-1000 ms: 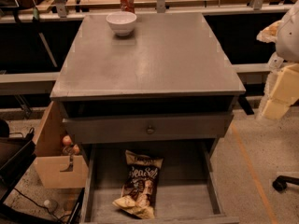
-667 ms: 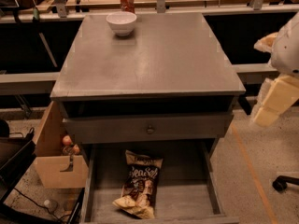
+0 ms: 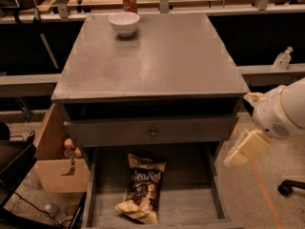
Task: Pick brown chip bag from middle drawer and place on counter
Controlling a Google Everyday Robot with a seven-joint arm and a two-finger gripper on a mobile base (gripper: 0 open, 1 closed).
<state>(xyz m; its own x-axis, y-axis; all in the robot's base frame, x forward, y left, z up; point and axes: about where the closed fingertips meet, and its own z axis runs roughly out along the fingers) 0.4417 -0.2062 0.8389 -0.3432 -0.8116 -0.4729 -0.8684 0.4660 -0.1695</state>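
Observation:
The brown chip bag (image 3: 140,187) lies flat on the floor of the open middle drawer (image 3: 190,202) at the bottom of the view, with its "Sea Salt" lettering facing up. The grey counter (image 3: 157,61) is the cabinet top above it. My arm's white housing (image 3: 281,111) is at the right of the cabinet. The cream-coloured gripper end (image 3: 242,150) hangs below it, beside the drawer's right back corner, higher than the bag and to its right, apart from it.
A white bowl (image 3: 124,23) and a red can (image 3: 129,1) stand at the counter's far left. A closed drawer front with a round knob (image 3: 153,132) sits above the open drawer. A cardboard box (image 3: 57,163) stands at the left. A clear bottle (image 3: 282,58) is on a ledge at the right.
My arm has come down and to the left, from beside the counter's right edge to beside the open drawer's right corner. The bag has not moved.

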